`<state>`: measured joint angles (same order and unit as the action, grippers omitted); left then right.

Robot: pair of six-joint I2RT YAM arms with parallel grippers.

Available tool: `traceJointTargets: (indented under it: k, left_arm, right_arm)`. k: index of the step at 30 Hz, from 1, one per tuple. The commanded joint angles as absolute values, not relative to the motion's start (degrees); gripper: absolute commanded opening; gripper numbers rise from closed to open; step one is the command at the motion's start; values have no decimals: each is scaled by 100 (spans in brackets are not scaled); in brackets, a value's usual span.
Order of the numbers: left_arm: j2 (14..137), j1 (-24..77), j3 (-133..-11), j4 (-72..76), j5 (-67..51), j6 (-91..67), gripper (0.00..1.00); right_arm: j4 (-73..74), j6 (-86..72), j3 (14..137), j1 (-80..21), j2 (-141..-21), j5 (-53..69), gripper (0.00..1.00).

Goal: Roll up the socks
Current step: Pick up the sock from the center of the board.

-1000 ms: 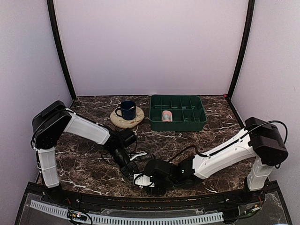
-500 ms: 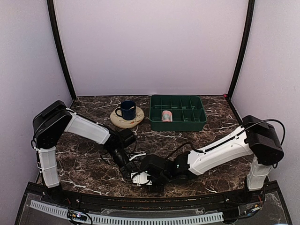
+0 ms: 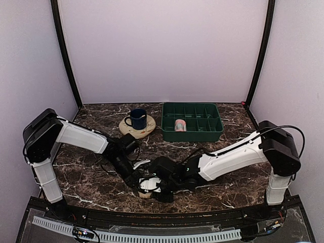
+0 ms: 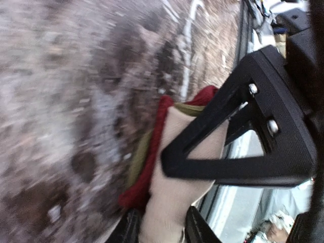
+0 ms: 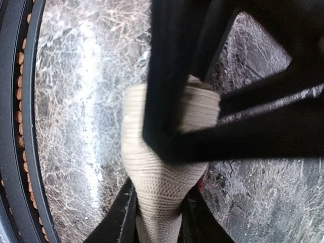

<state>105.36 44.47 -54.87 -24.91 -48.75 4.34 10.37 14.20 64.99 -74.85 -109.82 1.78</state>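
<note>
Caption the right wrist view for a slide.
Right hand pinches one end of the bunched cream sock above the marble table.

Plain pale-lilac walls (image 3: pixel 162 50) close in three sides — black posts (image 3: pixel 66 50) at the back corners. The table (image 3: pixel 233 190) is dark brown marble, white-veined, evenly lit.

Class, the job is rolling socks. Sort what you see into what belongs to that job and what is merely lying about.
Job: cream sock, left gripper, right gripper, rolled pink sock in the green tray.
Lying about: blue mug, round tan coaster.
</note>
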Motion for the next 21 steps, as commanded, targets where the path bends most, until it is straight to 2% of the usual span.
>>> traceJointTargets:
  k: [1,13,21]
  left_arm:
    - [9937,4183,-5335,-2413,-4002,109,34]
    - [8988,3830,-5466,-2327,-3339,-332,36]
    - [8991,3820,-6014,-1946,-2513,-594,40]
  right_arm:
    - [1962,997,6401,-7350,-11381,596,2]
    - [1836,-7,6170,-7089,-10994,1674,0]
    - [1451,-896,6023,-6667,-10264,2057,0]
